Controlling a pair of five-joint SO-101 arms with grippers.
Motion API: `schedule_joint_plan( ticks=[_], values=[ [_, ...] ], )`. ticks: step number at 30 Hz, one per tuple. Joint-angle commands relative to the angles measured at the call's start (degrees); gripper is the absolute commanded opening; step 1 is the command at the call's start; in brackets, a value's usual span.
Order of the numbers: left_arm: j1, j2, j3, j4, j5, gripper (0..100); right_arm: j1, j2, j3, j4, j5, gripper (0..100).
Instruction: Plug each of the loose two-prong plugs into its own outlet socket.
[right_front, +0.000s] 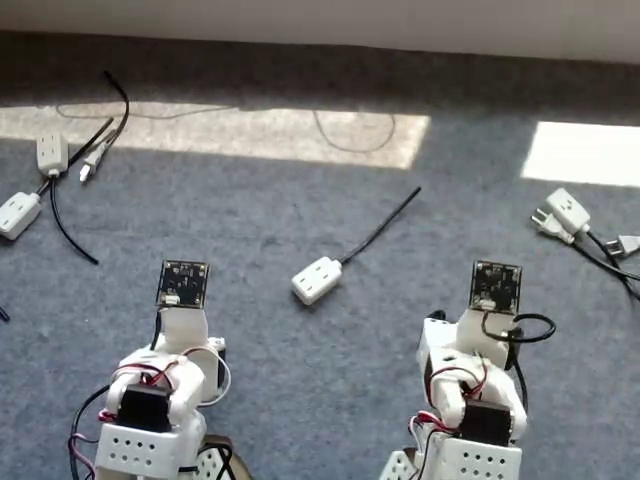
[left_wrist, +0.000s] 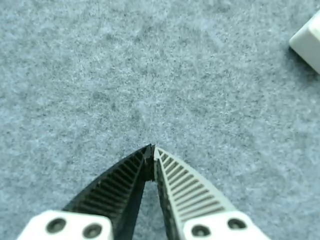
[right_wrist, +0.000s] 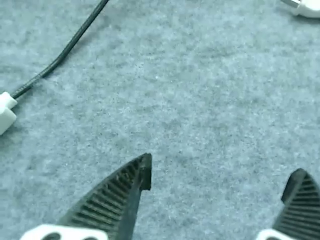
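Currently, nothing is held by either arm. The left gripper is closed to its tips over bare carpet, with nothing between the jaws. The right gripper is spread wide and is likewise empty. Both arms are set at the lower edge of the high view, well apart from every plug. This is judged to be a starting posture, with no plug seated yet.

A middle socket on a black cord is laid at the centre of the frame, between the two arms, probably so that either can reach it. At the upper left an upper socket and a lower socket are grouped on dark cords, with a loose plug just beside the upper one. At the right edge a right socket is laid with a white plug close against it; whether its prongs are partly in cannot be told. An edge plug lies near it. The grouping appears meant to give each arm its own side.

No brand, label or writing can be read on the sockets, the plugs or the circuit board on a wrist.
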Motion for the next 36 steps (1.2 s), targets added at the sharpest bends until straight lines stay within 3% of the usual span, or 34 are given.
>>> schedule_joint_plan(
  ticks=[1, 24, 28, 32, 36],
  values=[
    [0.6, -0.2, 0.7, 0.3, -0.4, 1, -0.7, -0.3, 8.6, -0.9, 0.4, 39.7],
    [0.8, -0.2, 0.7, 0.3, -0.3, 1, -0.7, -0.2, 8.6, -0.6, 0.4, 39.7],
    [6.5, -0.5, -2.1, -2.7, -0.5, 1, -0.7, -0.2, 8.6, -0.6, 0.4, 39.7],
    [0.0, -0.5, -10.4, -13.9, -7.1, 1, -0.7, -0.2, 8.6, -0.6, 0.4, 39.7],
    [-16.0, -0.3, -15.3, -27.2, -14.6, 1, -0.7, -0.2, 8.6, -0.6, 0.4, 39.7]
  ],
)
